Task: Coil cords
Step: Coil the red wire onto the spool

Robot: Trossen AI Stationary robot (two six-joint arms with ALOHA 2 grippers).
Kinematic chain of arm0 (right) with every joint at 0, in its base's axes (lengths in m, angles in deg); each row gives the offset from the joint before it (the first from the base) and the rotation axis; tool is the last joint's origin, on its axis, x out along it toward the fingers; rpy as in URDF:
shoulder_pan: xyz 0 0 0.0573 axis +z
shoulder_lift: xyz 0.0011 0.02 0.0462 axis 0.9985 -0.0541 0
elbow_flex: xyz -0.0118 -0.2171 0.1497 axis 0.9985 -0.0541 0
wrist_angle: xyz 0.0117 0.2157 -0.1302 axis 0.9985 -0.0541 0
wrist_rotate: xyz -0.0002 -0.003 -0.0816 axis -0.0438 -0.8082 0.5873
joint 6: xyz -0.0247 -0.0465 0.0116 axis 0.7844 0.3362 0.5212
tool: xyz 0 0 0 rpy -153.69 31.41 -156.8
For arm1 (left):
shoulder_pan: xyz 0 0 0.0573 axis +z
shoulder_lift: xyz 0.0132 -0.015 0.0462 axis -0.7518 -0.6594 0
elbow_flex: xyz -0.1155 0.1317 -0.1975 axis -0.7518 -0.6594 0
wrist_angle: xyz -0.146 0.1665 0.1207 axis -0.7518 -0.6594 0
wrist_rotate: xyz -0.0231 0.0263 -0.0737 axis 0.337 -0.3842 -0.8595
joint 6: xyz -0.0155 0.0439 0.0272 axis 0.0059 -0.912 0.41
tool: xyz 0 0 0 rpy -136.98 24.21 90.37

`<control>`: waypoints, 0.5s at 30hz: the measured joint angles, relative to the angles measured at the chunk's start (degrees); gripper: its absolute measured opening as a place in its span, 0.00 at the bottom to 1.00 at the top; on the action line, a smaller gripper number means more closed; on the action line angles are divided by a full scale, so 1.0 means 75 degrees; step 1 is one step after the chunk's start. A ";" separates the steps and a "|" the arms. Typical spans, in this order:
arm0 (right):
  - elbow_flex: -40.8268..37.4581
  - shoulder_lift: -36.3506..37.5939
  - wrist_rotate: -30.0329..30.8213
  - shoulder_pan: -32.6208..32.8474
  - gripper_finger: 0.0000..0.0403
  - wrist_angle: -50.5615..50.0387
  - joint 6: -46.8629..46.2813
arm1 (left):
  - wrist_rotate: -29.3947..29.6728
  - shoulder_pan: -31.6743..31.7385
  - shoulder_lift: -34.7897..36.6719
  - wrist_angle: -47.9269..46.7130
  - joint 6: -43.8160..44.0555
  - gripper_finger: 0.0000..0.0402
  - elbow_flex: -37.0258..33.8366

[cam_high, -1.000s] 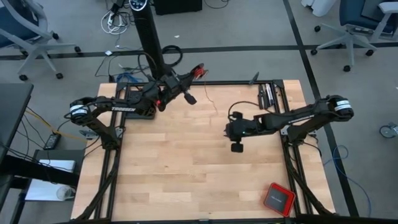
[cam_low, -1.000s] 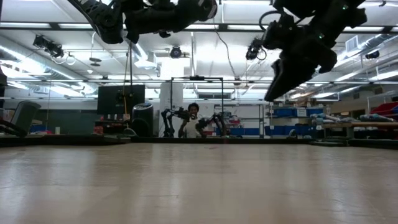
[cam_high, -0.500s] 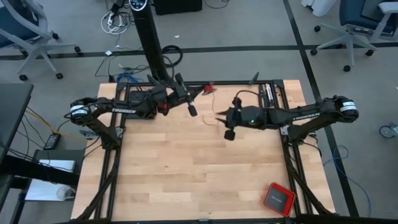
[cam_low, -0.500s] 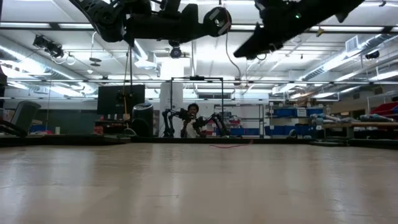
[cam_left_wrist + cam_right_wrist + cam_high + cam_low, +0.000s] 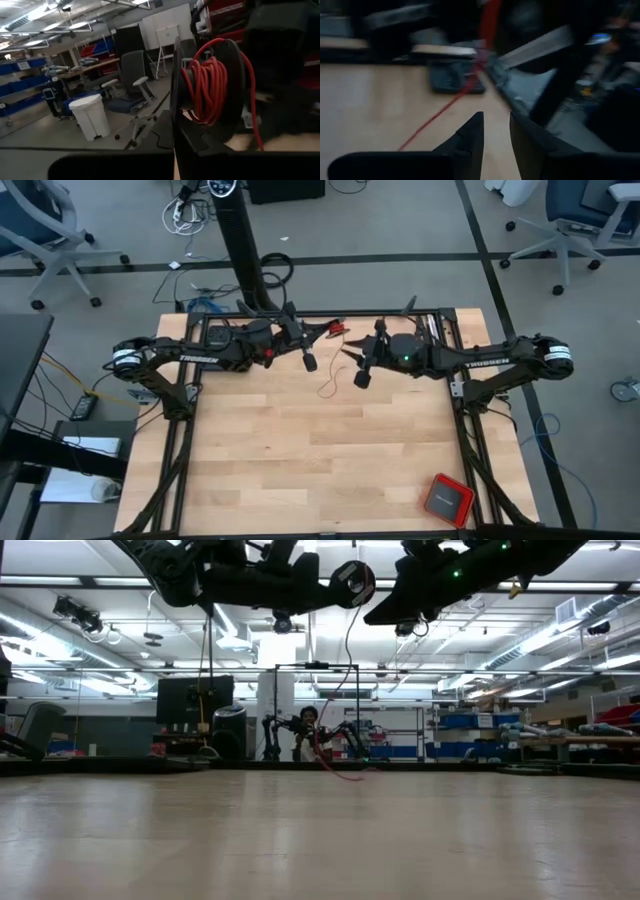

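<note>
I'm holding both arms high over the far edge of the table (image 5: 320,440), a pale wood-plank top in a dark metal frame. The left gripper (image 5: 318,332) is hanging near the far middle with its jaws pressed fully together on a dark spool (image 5: 210,95), and most of the red cord (image 5: 207,90) is sitting wound on that spool in tight turns. A loose tail of cord is trailing down from there and curling onto the wood at the far middle. The right gripper (image 5: 352,358) is facing the left one just beside it, jaws parted by a narrow gap, with nothing between them that I can see; the cord is running past ahead of its fingers (image 5: 470,137).

A red box (image 5: 447,499) is lying at the near right corner. Beyond the table I'm seeing grey floor, office chairs (image 5: 575,225), a white bin (image 5: 91,116), shelving, ceiling strip lights, and a person (image 5: 308,735) seated at the far side.
</note>
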 joint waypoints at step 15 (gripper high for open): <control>0.0392 0.0003 0.1156 0.0350 0.22 0.0062 0.0624 | 0.0262 0.0015 0.0003 -0.1039 -0.0036 0.00 0.0000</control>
